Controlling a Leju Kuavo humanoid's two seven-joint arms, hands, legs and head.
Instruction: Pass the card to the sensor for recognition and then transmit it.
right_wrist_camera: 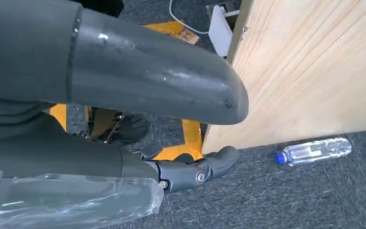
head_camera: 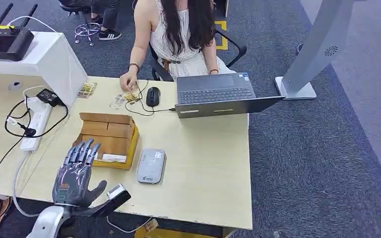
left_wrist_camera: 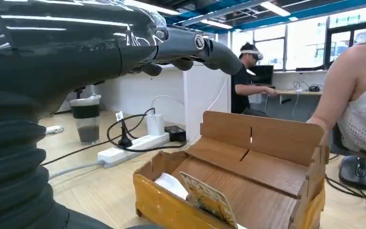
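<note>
The left hand (head_camera: 77, 173) hovers over the near edge of the table (head_camera: 203, 168) with its fingers stretched out and apart, holding nothing, their tips reaching toward the cardboard box (head_camera: 110, 139) just ahead at about one o'clock. In that box, against its near wall, leans the card (left_wrist_camera: 208, 198): thin, flat and light by the look of it, probably stiff plastic and rather slick, so I would pinch it by the upper edge that stands free above the box wall, thumb on one face and a finger on the other. Its face carries a pale pattern too blurred to read. At three o'clock from the box lies the grey sensor (head_camera: 151, 166), with small marks I cannot make out. The right hand (right_wrist_camera: 190, 174) hangs beside the table with fingers stretched out, holding nothing.
</note>
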